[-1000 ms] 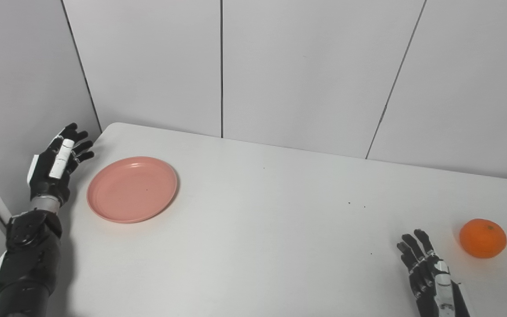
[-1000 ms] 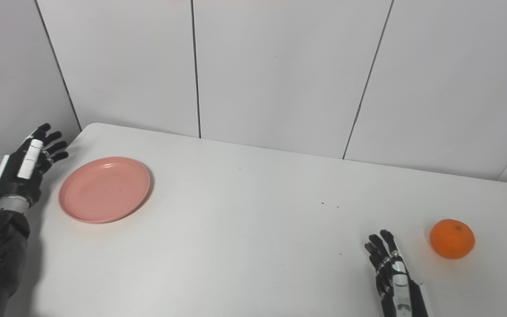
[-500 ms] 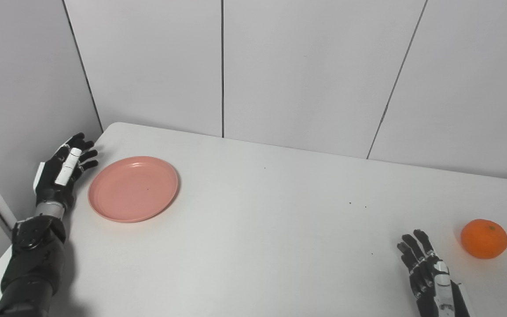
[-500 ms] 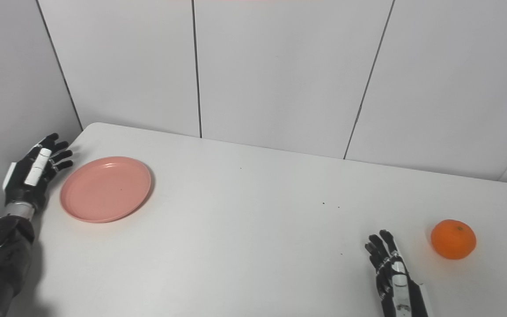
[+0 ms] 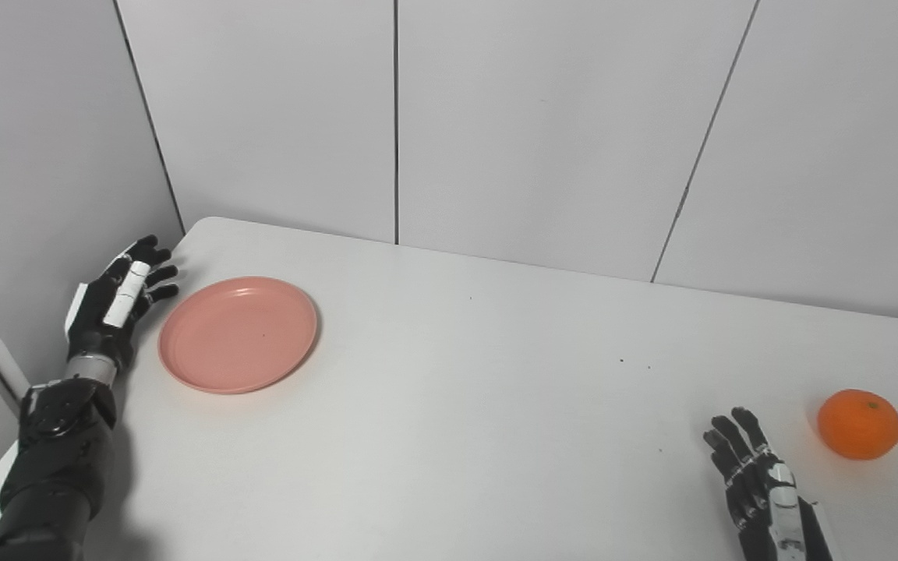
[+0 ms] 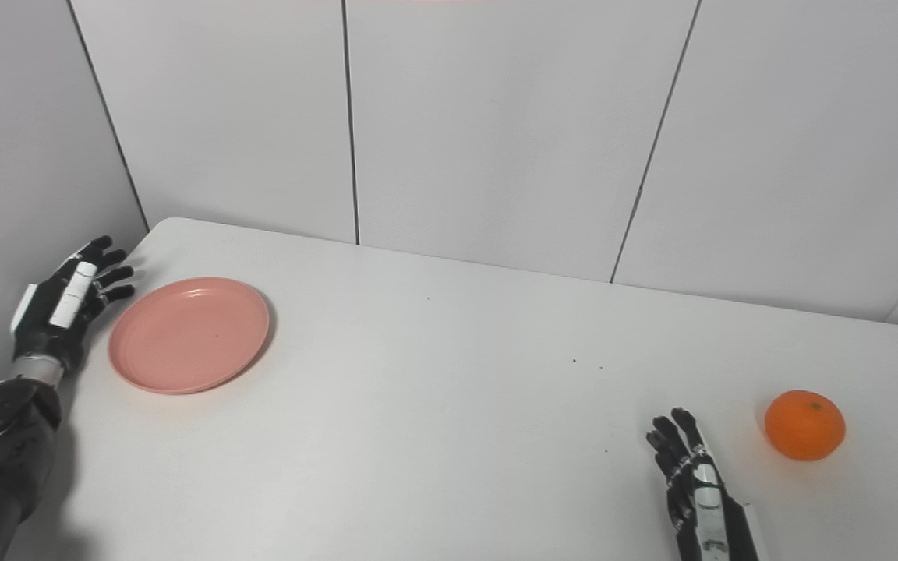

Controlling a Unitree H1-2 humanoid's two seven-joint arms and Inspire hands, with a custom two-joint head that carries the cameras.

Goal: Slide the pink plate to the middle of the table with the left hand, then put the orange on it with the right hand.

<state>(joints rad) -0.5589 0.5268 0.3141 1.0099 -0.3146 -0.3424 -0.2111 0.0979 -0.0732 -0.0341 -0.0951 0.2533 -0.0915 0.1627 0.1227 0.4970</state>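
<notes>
Currently the pink plate (image 5: 238, 333) lies flat near the far-left corner of the worktop (image 5: 457, 405), well off centre, so the slide step is not yet done. Plate is empty: nothing on it or in it. Shallow rim faces up, which gives the fingers an edge to push against.

Left hand (image 5: 116, 294) sits just beside the plate's left rim, fingers spread and extended, holding nothing. Contact w/ the rim cannot be confirmed. Placement on the outer side suits a push toward centre, i.e. to the right.

Orange (image 5: 860, 424) rests on the worktop at the right side, well apart from the plate. Being round, it may roll if nudged.

Right hand (image 5: 761, 491) is low at the front, just left of the orange, fingers apart, gripping nothing. Judged as waiting for the plate to be in position.
</notes>
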